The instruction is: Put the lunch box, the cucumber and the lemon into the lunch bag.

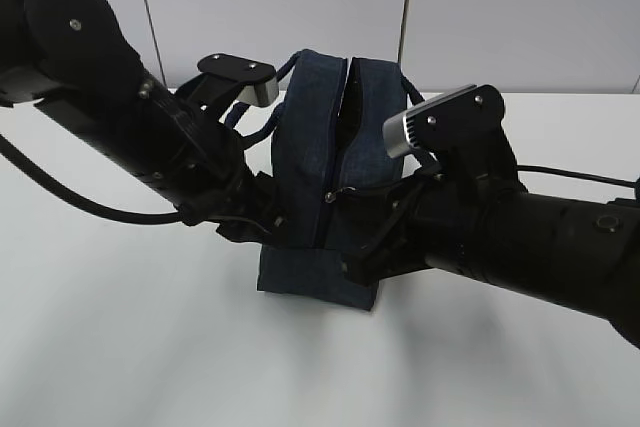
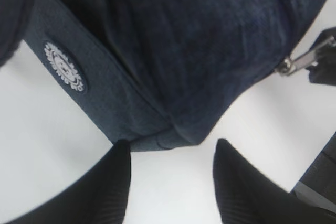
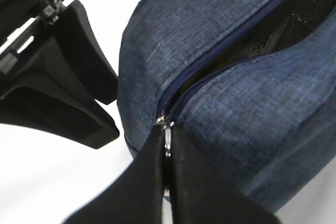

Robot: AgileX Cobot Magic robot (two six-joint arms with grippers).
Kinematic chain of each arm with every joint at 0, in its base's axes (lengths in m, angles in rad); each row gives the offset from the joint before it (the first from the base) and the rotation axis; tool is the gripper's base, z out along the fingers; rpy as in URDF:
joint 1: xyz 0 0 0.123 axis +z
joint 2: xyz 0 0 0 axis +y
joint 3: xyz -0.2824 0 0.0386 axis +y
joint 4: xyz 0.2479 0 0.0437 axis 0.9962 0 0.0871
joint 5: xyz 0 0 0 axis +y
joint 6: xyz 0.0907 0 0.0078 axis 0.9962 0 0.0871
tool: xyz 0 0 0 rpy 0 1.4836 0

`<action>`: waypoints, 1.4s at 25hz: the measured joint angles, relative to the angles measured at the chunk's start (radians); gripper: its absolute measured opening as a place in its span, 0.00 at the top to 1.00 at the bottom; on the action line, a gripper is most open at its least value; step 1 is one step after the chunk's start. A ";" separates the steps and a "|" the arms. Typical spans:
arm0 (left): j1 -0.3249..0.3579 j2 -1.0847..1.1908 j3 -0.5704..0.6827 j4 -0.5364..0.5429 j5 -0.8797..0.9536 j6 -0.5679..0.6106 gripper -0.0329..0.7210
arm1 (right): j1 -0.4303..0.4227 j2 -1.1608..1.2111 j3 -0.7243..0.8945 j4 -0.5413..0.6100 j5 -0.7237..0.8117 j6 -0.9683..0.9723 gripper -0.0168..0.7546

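Note:
The dark navy lunch bag (image 1: 305, 137) stands upright mid-table, its top zipper gaping open (image 1: 347, 97). My right gripper (image 3: 167, 129) is shut on the metal zipper pull (image 3: 167, 141) at the bag's front end; the exterior view has the pull (image 1: 330, 195) partway down the front face. My left gripper (image 2: 170, 148) is open at the bag's lower front corner (image 2: 168, 137), one fingertip (image 2: 119, 153) touching the fabric, nothing between the fingers. The lunch box, the cucumber and the lemon are out of view; the opening shows only dark lining (image 3: 283, 30).
White table (image 1: 120, 347) on all sides, pale wall behind. Padded handles (image 1: 290, 65) bow out at the bag's left and right sides. A round white badge (image 2: 64, 66) marks the bag's side. Both arms crowd the bag's front, and the left fingers (image 3: 79, 93) sit close beside the right gripper.

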State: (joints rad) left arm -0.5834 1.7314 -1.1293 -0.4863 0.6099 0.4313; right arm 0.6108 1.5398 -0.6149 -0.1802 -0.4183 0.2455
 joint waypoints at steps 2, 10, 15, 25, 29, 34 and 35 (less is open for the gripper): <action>0.000 0.014 0.000 -0.023 -0.015 0.023 0.49 | 0.000 0.000 0.000 0.000 0.002 0.000 0.98; 0.000 0.061 0.000 -0.054 -0.082 0.042 0.59 | 0.000 0.000 0.000 0.002 0.005 0.000 0.98; 0.000 0.062 0.000 -0.057 -0.084 0.044 0.84 | 0.000 0.000 0.000 0.002 0.005 0.000 0.98; -0.002 0.062 0.000 -0.057 -0.094 0.054 0.96 | 0.000 0.000 -0.058 0.002 0.053 0.000 0.98; -0.002 0.062 0.000 -0.057 -0.094 0.055 0.96 | 0.000 0.000 -0.083 0.002 0.082 0.000 0.98; -0.002 0.062 0.000 -0.061 -0.101 0.056 0.96 | 0.000 -0.032 -0.097 0.002 0.113 0.000 0.98; -0.002 0.062 0.000 -0.061 -0.103 0.057 0.96 | 0.000 -0.037 -0.099 0.002 0.116 0.000 0.98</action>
State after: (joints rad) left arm -0.5854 1.7930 -1.1293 -0.5468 0.5064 0.4881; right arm 0.6108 1.5024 -0.7141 -0.1778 -0.3022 0.2455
